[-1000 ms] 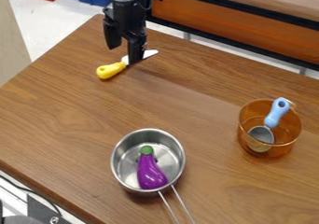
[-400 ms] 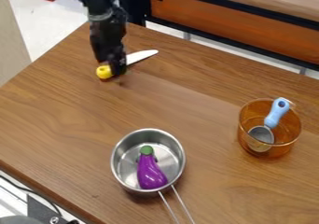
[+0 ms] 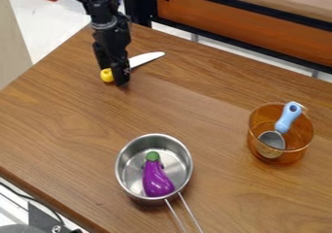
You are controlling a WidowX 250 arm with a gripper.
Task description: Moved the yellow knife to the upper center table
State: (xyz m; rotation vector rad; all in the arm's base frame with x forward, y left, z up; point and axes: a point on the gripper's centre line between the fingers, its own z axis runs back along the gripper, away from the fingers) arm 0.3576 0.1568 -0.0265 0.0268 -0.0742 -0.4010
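- Yellow at the grip and pale along the blade, the knife (image 3: pixel 147 58) lies on the table (image 3: pixel 194 96) in the camera view, beyond the steel pan (image 3: pixel 154 135) and somewhat to its left as we look.
- We see the gripper (image 3: pixel 115 78) low at the handle (image 3: pixel 106 75), up and left from the pan, covering much of the grip; only the rounded butt shows clear. We cannot tell whether the claw is wide, narrow or closed on the handle.
- The blade points away from the pan, up and to the right in our view.
- We judge the knife light and stiff, likely a toy in hard plastic, so it should bear a firm pinch without bending or breaking.
- We would take hold across the thick handle, near its middle or towards the blade; the rounded surface may be slippery and could roll or swivel if we pinch only the butt.
- The thin blade, lying so flat, looks a poorer place to grip, and its length could tip or swing in a lift from the handle's end.
- For the upper centre, we judge a short, low carry to the right is needed, to a spot beyond the pan and right of it, set down flat and gently.
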